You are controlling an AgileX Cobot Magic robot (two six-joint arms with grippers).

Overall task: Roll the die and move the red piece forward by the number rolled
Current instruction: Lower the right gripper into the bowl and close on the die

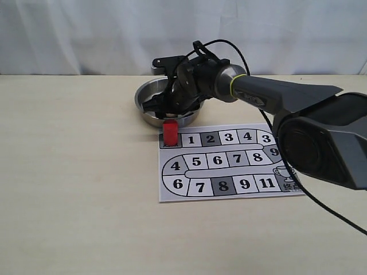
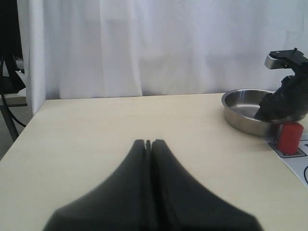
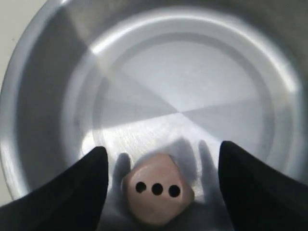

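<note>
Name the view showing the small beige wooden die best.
Right wrist view: the small beige die lies close up in the round steel bowl, three pips showing. Exterior and left wrist views show none of it.

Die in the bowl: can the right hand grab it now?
Probably yes. The right hand is open down in the metal bowl, with one side of it on each side of the die, and nothing else sits between them.

The pale wooden table (image 1: pixel 74 189) carries a steel bowl (image 1: pixel 147 113) and, just beside it, a numbered paper game board (image 1: pixel 229 172).
</note>
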